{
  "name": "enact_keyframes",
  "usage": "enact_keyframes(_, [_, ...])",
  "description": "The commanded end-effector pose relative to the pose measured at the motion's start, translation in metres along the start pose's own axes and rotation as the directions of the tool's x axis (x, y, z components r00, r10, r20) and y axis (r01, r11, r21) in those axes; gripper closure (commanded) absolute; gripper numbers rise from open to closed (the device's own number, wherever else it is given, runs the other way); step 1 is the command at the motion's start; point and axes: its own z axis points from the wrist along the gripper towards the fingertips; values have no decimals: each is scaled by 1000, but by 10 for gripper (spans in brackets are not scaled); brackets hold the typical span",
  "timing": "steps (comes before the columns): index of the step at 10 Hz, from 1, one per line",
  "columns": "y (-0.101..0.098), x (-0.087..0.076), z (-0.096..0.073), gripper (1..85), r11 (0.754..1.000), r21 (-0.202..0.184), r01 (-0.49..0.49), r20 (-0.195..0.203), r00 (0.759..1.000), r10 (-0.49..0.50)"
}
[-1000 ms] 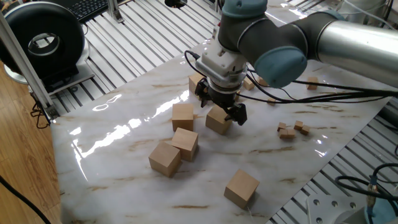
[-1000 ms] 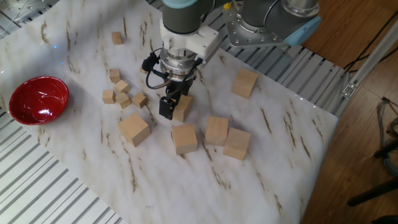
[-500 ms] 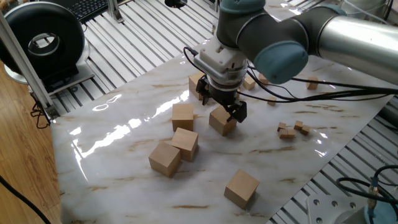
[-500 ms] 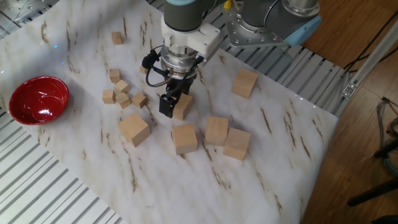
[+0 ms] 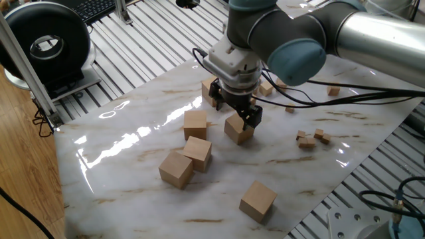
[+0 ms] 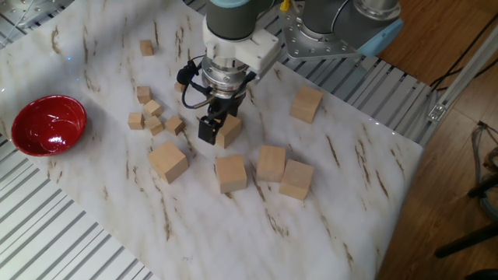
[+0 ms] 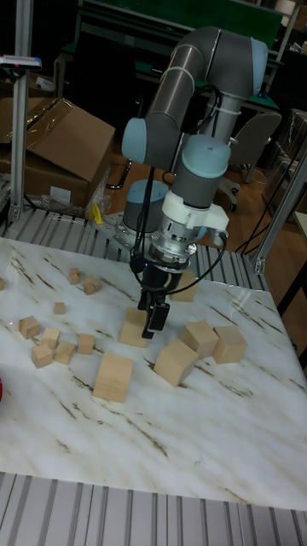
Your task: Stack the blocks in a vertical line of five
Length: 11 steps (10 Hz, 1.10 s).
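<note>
Left to right in the other fixed view: a red bowl point(image 6: 47, 124) at the far left edge of the counter point(image 6: 334, 225), then a cluster of tiny cubes point(image 6: 153, 117), not task items. Six large blocks are counted, none stacked yet. One loose block point(image 6: 168, 161) is seen left of centre. The end effector point(image 6: 217, 128) is open and straddling a block point(image 6: 226, 131), not gripping it; that block appears tilted and resting on the counter. Just beyond, a middle block point(image 6: 231, 173) lies apart, then a touching pair point(image 6: 284, 173) to its right, and a far block point(image 6: 306, 103) near the back edge, well apart. In the tall fixed view the end effector point(image 7: 153, 317) is seen hanging near vertical over the straddled block point(image 7: 135, 328). The step in hand is judged as grasping the straddled block. For a clean step, the grip should be made firm and the block lifted straight up so the neighbours are cleared, then levelled before placing; the middle block looks the nearest free base. It should be set down square, faces aligned, and released only once seated, since a tilted block could slide off.
</note>
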Motion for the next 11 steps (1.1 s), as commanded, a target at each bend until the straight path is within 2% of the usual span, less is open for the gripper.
enact_keyframes(1, [-2, 5, -3, 7, 999, -1, -37, -12, 999, 37])
enact_keyframes(2, [-2, 7, -3, 7, 999, -5, -45, -13, 999, 45])
enact_keyframes(3, [1, 2, -2, 7, 998, -22, -63, 11, 998, 64])
enact_keyframes(5, [-1, -5, 8, 7, 995, -26, -101, 60, 993, 102])
enact_keyframes(7, [12, -30, 13, 7, 978, -79, -191, 179, 963, 202])
enact_keyframes(8, [14, -22, 15, 7, 980, -75, -185, 170, 966, 196])
enact_keyframes(9, [13, -6, 18, 7, 985, -63, -159, 133, 977, 166])
enact_keyframes(11, [9, -5, 22, 7, 987, -48, -155, 132, 978, 160])
